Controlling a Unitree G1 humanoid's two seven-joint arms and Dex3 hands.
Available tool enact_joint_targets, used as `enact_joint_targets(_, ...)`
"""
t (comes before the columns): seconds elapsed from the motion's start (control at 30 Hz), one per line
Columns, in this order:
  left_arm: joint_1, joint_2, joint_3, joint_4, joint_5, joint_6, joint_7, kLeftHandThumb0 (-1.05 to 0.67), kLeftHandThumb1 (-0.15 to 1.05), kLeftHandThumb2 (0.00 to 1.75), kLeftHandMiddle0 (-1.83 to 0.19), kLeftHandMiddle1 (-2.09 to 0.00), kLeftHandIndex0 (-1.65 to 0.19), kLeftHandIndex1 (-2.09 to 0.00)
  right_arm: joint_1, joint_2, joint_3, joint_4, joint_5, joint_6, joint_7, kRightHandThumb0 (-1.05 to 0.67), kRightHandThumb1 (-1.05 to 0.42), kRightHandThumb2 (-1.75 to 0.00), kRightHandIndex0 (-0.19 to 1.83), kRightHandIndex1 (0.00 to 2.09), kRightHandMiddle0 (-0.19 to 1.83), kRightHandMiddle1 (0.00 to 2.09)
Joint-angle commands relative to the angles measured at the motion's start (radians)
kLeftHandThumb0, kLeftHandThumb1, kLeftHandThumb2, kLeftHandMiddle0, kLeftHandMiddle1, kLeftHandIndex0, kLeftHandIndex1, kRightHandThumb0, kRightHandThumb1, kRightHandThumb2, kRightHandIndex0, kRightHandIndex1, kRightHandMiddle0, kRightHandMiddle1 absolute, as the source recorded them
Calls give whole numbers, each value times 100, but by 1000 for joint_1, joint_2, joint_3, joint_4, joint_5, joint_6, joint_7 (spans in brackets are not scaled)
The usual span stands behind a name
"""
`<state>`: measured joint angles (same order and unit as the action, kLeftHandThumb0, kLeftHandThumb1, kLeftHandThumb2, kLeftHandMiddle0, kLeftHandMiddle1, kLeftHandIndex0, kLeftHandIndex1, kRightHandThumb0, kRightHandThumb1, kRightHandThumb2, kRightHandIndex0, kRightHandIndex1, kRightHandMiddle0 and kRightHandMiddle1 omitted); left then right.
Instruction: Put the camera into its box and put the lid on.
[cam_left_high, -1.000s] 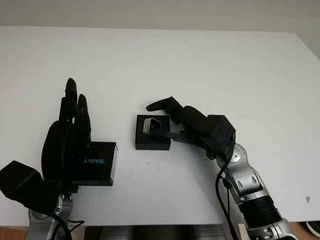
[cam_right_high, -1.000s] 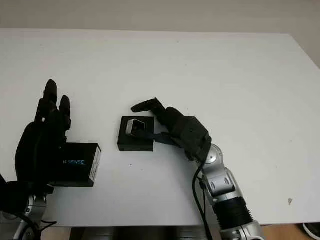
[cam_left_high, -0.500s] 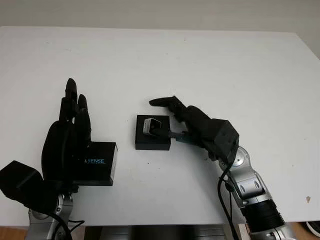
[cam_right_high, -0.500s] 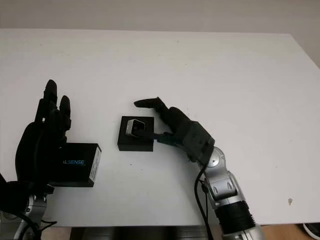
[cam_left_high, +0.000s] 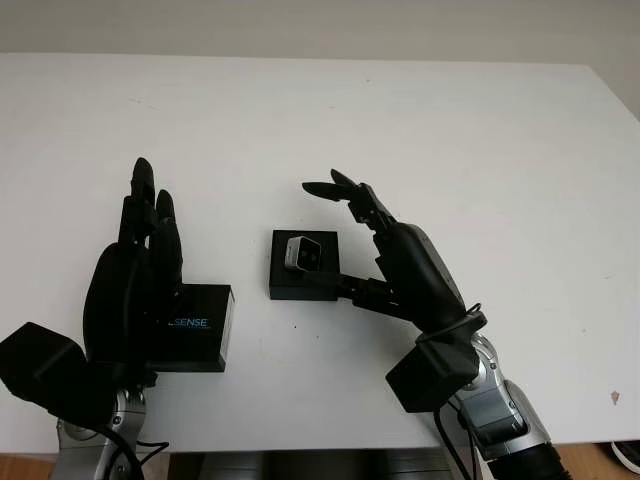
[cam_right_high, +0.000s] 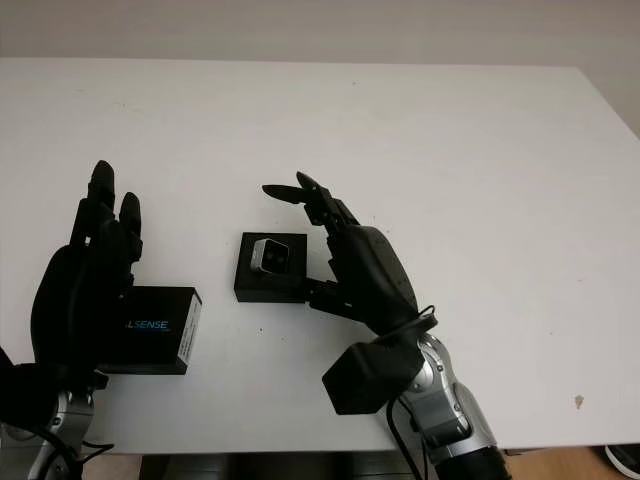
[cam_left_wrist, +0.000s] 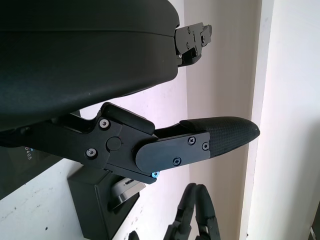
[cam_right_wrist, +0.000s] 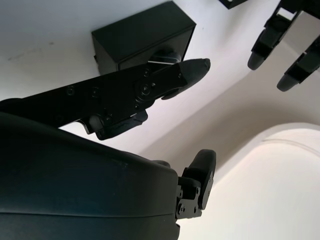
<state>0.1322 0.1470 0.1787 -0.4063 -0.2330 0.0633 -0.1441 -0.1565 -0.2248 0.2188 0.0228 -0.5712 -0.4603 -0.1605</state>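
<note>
Your camera (cam_left_high: 302, 253) sits in its box (cam_left_high: 304, 266) at mid-tabletop (cam_left_high: 450, 140); the right hand (cam_left_high: 400, 262) hovers just right, open. The left hand (cam_left_high: 135, 290), open, stands beside the lid (cam_left_high: 195, 327). Stiff and light, take the lid by its sides.

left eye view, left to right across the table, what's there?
left hand (open, over the lid's left part) → lid → box with the camera in it → right hand (open, beside the box)
</note>
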Motion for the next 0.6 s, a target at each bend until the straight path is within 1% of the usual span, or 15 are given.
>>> enact_joint_targets(0.0,13,-2,-4,-21,0,-1,-1,-77,105,61,19,0,19,0,11,-3,4,-1,-32,-24,-40,-52,-97,-6,23,18,-7,89)
enact_joint_targets(0.3,15,-1,-3,-20,-3,1,-6,-77,105,61,19,0,19,0,-6,35,24,62,-123,23,-163,-53,-98,-6,25,23,-4,90)
enact_joint_targets(0.43,16,-6,-8,-22,-2,4,-3,-77,105,61,19,0,19,0,-24,51,34,90,-128,43,-185,-53,-99,-6,24,24,-2,87)
enact_joint_targets(0.57,16,-12,-13,-22,4,4,6,-78,105,61,19,0,19,0,-34,56,42,100,-114,69,-171,-54,-100,-6,22,25,-3,87)
